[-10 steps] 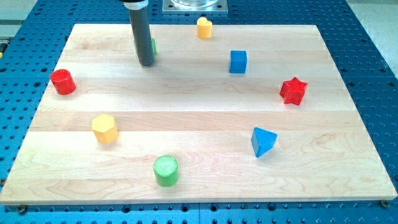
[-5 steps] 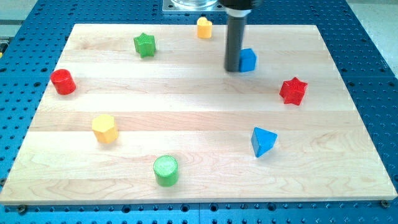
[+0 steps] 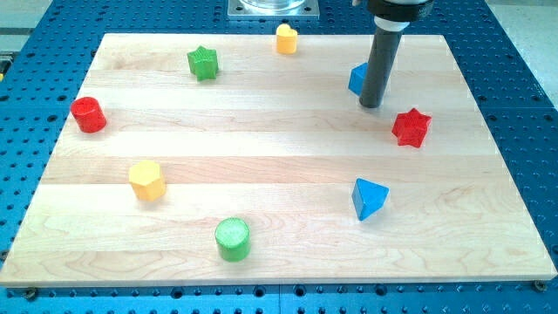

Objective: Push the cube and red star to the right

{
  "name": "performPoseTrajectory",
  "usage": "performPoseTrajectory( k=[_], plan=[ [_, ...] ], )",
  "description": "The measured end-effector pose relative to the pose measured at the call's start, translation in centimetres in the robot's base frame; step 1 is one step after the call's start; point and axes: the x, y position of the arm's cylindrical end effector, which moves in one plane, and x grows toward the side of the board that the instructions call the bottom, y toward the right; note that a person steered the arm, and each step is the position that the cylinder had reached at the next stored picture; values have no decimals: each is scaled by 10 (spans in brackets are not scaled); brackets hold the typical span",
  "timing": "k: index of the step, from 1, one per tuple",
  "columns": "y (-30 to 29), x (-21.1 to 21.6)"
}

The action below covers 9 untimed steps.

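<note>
My tip [image 3: 370, 105] sits at 5 o'clock of the blue cube [image 3: 357, 78] — the rod hides the cube's right part, contact unclear. Red star [image 3: 411, 127] lies near, at the tip's 4 o'clock, apart from it. No writing readable.

My tip [image 3: 370, 105] stands on the board [image 3: 261, 174], touching the cube [image 3: 357, 78] just to its upper left; the star [image 3: 411, 127] lies near its lower right.
</note>
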Motion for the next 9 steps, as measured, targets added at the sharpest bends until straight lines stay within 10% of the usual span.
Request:
performPoseTrajectory(
  k=[3, 9],
  plan=[
    [-37, 12],
    [75, 81]
  ],
)
